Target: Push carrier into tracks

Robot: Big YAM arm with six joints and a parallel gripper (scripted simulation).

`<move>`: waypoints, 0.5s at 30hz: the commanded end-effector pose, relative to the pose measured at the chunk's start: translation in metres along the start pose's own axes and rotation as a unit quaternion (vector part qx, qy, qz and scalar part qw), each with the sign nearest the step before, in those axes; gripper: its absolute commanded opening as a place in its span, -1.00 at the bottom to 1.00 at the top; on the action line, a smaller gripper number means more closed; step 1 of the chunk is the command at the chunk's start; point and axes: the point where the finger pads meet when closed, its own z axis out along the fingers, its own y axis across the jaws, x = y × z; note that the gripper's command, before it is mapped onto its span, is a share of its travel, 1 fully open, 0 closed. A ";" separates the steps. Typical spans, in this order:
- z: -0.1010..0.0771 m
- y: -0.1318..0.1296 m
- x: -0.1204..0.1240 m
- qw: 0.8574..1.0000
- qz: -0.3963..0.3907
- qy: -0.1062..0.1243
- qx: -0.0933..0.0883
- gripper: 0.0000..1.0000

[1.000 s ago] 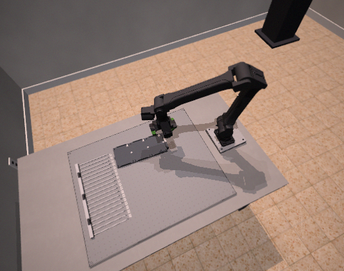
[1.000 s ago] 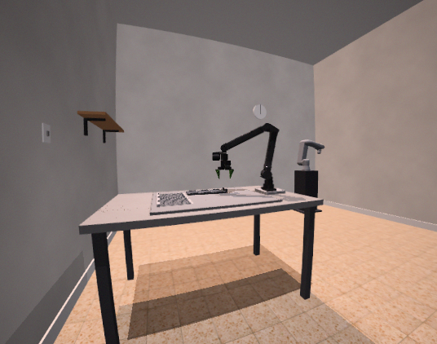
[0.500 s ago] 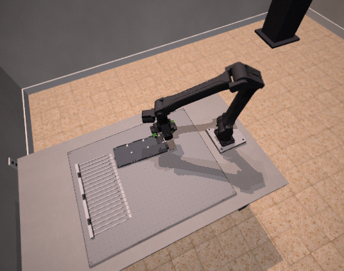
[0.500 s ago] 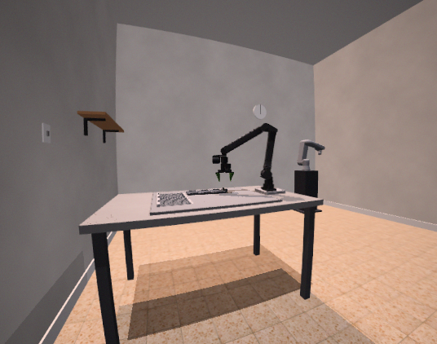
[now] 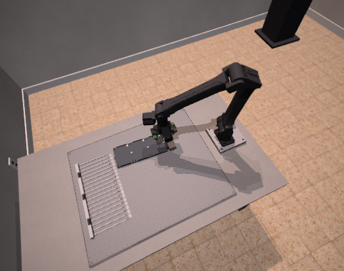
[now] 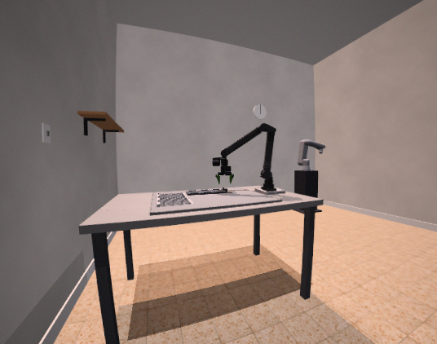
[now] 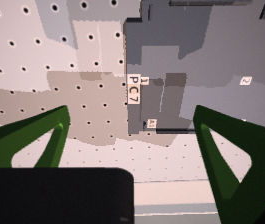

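PC7 (image 5: 140,151), a flat, stiff carrier below the wide-open, empty tool (image 5: 165,135), should slide easily; push squarely at its handle end.

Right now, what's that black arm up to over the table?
A single black robot arm is hanging its gripper, green fingers spread wide and holding nothing, above the near end of a flat dark carrier labelled PC7. The carrier lies loose on the perforated board, in front of a set of ribbed loading rails, not yet in the tracks. The exterior view shows the fingers above the carrier, not touching it.
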 end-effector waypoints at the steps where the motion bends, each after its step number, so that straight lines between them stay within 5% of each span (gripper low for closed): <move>1: 0.007 -0.007 -0.003 1.000 -0.001 -0.001 0.007 1.00; 6: 0.012 -0.007 -0.003 1.000 -0.002 -0.001 0.007 1.00; 7: 0.005 -0.013 0.000 1.000 -0.001 0.003 0.019 1.00; 15: 0.027 -0.007 -0.003 1.000 -0.001 -0.001 0.007 1.00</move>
